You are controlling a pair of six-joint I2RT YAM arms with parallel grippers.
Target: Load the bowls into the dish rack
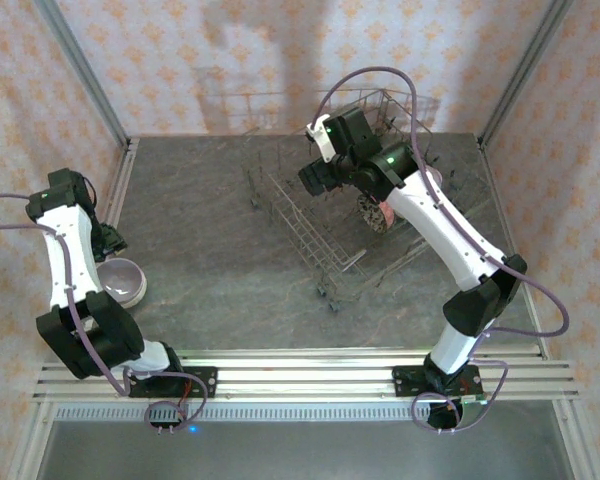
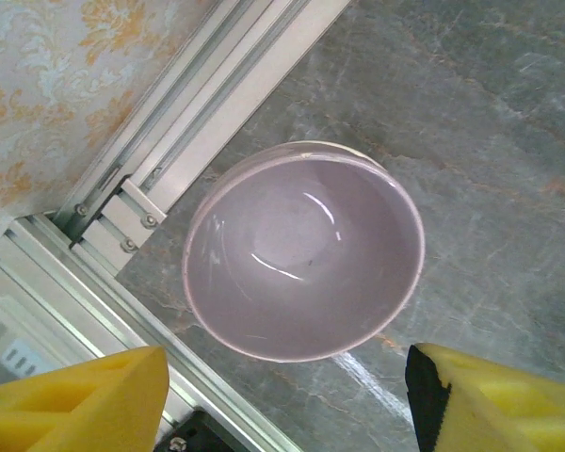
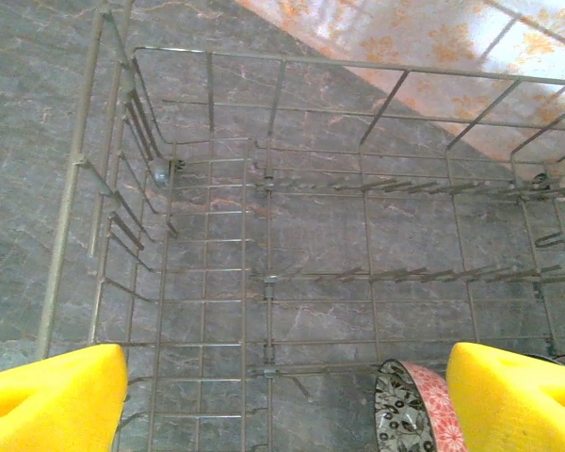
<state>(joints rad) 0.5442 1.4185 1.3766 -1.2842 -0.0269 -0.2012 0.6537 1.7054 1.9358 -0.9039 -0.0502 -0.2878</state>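
A pale mauve bowl (image 1: pixel 123 280) (image 2: pixel 303 250) sits upright on the stone tabletop near the left rail. My left gripper (image 1: pixel 108 240) (image 2: pixel 287 405) hovers just above it, open, its yellow fingers (image 2: pixel 75 400) apart with nothing between them. The grey wire dish rack (image 1: pixel 310 225) (image 3: pixel 395 276) stands at the back right. A red-pink bowl with a dark patterned inside (image 1: pixel 377 213) (image 3: pixel 414 410) stands on edge among its tines. My right gripper (image 1: pixel 315 175) (image 3: pixel 287 400) hangs open over the rack's bare floor, beside that bowl and holding nothing.
Aluminium rails run along the table's left side (image 2: pixel 169 160) and front edge (image 1: pixel 310 365). Wallpapered walls close in the left, back and right. The rack's tall grid sides (image 3: pixel 207 54) stand below my right gripper.
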